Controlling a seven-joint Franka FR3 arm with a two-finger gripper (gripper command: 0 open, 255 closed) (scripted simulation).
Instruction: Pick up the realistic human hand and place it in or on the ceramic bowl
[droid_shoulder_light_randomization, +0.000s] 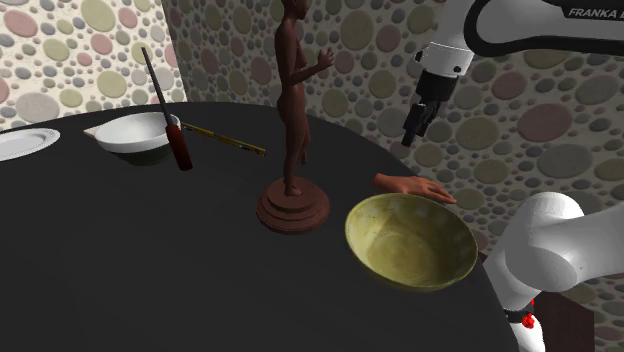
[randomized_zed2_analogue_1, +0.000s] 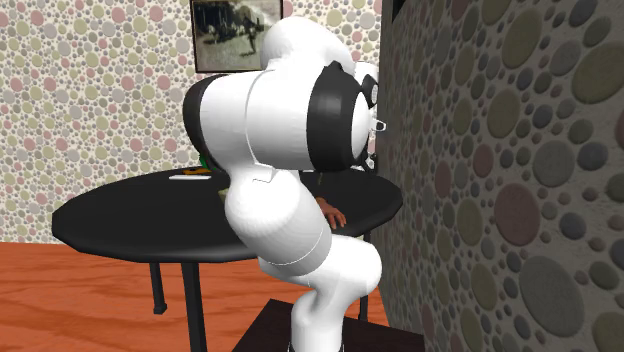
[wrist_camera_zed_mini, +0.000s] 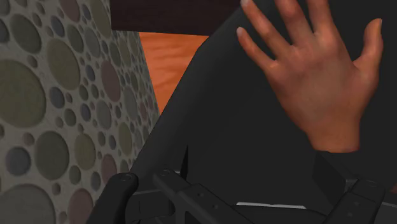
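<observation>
- On the shoulder view's left side of the black counter (droid_shoulder_light_randomization: 130, 280) there are a white plate (droid_shoulder_light_randomization: 20, 143), a white bowl (droid_shoulder_light_randomization: 135, 133), a stick tool with a red grip (droid_shoulder_light_randomization: 178, 145) and a thin yellow and dark rod (droid_shoulder_light_randomization: 228, 141). They are well apart from the work, so I think they will not disturb it.
- In the middle a brown figurine (droid_shoulder_light_randomization: 293, 120) stands upright on its round base. It is tall, so the arm should probably keep beside it.
- Next comes the yellow-green bowl (droid_shoulder_light_randomization: 410, 242), near the counter's edge. Its mouth is open and nothing lies in it, so it is ready to receive.
- Just behind the bowl's rim lies the human hand (droid_shoulder_light_randomization: 415, 187), close to the counter's edge, and nothing holds it. It is skin-coloured and cut off at the wrist. Its fingers are spread and it lies flat and low. I judge that a grip must go down almost to the counter.
- Above it hangs the robot's hand (droid_shoulder_light_randomization: 408, 138), pointing down. Its black fingers stand apart and carry nothing. It seems to be placed there in order to descend on the human hand.
</observation>
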